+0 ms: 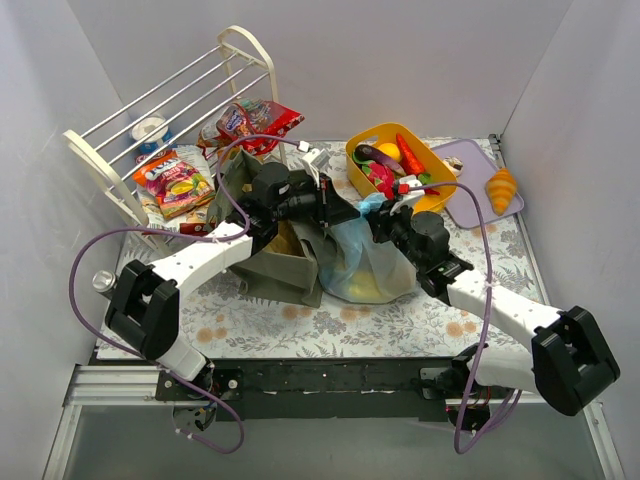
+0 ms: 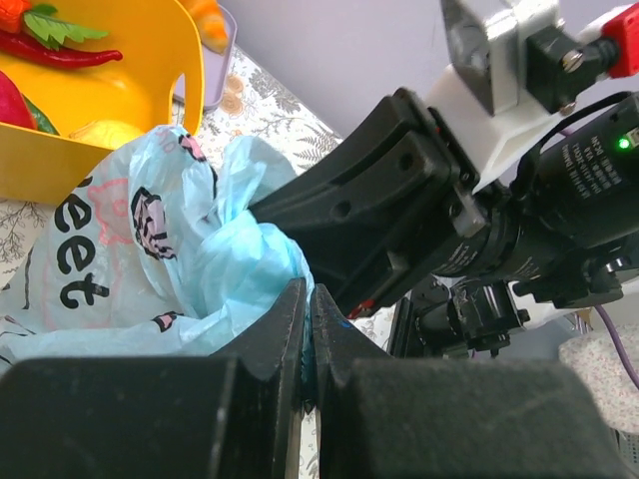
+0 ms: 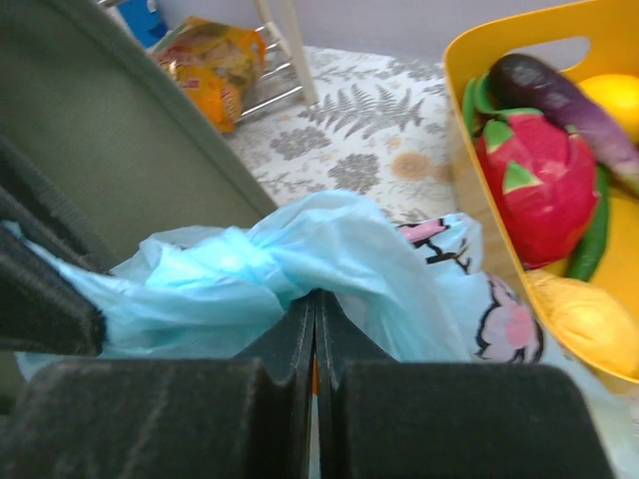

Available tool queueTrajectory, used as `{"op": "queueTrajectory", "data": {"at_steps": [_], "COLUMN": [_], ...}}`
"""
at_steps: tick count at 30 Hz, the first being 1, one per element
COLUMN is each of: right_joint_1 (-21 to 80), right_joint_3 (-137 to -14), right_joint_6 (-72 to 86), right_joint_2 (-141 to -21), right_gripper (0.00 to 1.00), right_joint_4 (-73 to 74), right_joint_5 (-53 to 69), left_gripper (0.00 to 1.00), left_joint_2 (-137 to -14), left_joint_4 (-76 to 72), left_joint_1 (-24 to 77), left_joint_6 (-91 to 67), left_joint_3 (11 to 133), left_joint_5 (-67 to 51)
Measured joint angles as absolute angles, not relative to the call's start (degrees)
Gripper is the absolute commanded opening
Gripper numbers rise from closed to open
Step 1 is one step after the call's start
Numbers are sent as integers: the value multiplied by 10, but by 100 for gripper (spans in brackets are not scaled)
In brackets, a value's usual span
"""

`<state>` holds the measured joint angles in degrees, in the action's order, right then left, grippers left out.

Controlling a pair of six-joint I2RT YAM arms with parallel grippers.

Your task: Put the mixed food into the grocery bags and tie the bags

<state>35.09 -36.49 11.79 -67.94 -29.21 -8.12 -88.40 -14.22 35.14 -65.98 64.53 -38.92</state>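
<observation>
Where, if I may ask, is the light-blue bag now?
In the top view, the light-blue bag sits mid-table, right of the green tote, before the yellow tub.

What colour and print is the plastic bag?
The bag is translucent light blue, with pink-and-black cartoon figures and black lettering; best in the left wrist view.

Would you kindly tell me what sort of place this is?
Probably a staged robot test cell, not a real kitchen: plain white panels enclose a floral-cloth table, a yellow tub holds toy produce, and the left tool and right tool pinch a light-blue bag.
</observation>
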Motion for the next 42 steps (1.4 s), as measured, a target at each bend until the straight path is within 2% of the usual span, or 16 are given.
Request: {"op": "queueTrajectory", "data": {"at_steps": [14,23,27,34,42], "right_joint_1": [366,376,376,376,361], "right_joint_3": [-349,-282,-278,-278,-276], "right_joint_6": [189,248,258,251,190], "right_joint_2": [-732,-647,-648,-689,-729], "right_gripper": [1,1,1,1,1], "right_joint_4": [-363,-350,-360,-433,-575], "right_joint_5": [-18,-16,-14,-13,-72], "left_gripper": [0,0,0,0,0], "left_joint_2": [-901,-892,-892,-891,-882], "left_joint_4": [-143,-133,-133,-138,-155], "left_joint_1": [362,369,369,369,365], "left_joint_6": [-658,-624,-626,-635,-647], "left_joint_3": [647,648,648,645,631], "left_joint_5": [-381,-356,-360,-403,-444]}}
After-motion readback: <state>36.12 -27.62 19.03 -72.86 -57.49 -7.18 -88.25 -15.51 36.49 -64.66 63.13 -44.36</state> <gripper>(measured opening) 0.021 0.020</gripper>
